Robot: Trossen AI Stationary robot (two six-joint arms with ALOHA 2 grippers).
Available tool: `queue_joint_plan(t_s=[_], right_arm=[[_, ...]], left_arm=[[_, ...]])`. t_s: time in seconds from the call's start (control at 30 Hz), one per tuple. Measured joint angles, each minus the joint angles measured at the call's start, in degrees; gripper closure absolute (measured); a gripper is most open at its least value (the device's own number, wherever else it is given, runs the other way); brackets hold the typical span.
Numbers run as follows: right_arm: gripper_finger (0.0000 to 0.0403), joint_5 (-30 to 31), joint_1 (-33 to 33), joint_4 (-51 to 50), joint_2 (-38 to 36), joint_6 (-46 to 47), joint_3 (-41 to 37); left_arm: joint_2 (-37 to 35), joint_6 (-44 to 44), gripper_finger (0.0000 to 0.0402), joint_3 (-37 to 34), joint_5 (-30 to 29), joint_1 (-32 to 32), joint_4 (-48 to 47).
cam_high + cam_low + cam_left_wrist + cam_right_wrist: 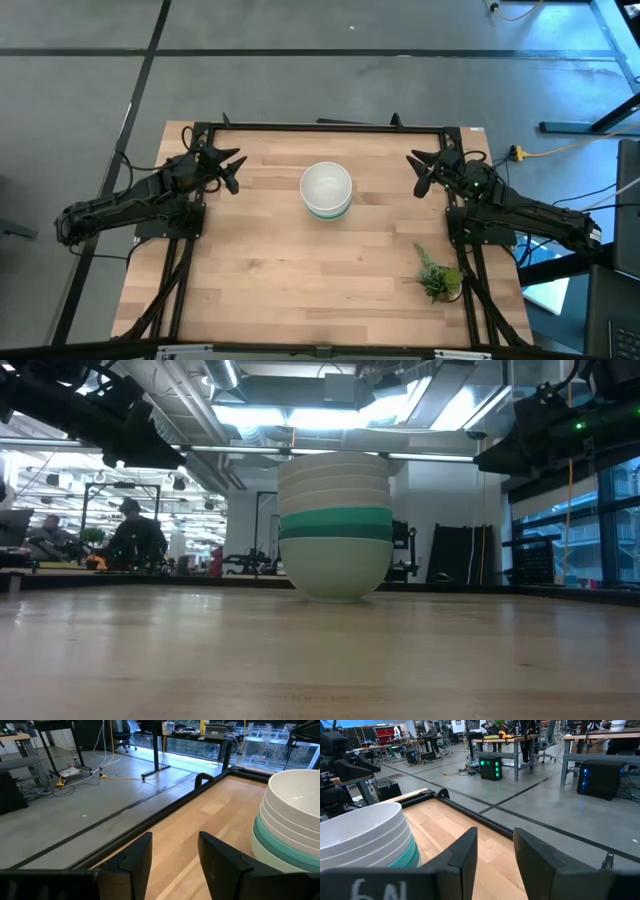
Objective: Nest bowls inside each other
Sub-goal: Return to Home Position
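The bowls [326,189] stand as one nested stack on the table, a little beyond its middle; white bowls on top, a turquoise and a pale mint rim showing lower [335,525], the lowest bowl's base on the wood. The stack also shows in the left wrist view [292,820] and the right wrist view [367,837]. My left gripper [232,170] hovers open at the far left, apart from the stack. My right gripper [420,172] hovers open at the far right, also apart from it.
A small green plant sprig [438,276] lies near the table's right edge, toward the near side. A black frame rail [320,126] runs along the table's far edge. Bare wood spreads in front of the stack [300,280]. People sit in the room behind [135,535].
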Motion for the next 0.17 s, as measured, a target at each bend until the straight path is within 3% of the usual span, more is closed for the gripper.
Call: queue_joint_plan(t_s=[0.17], right_arm=[[0.0274,-0.01,0.01,0.01,0.00,0.00,0.01]], left_arm=[[0.01,0.00,0.0248,-0.01,0.00,-0.02,-0.02]])
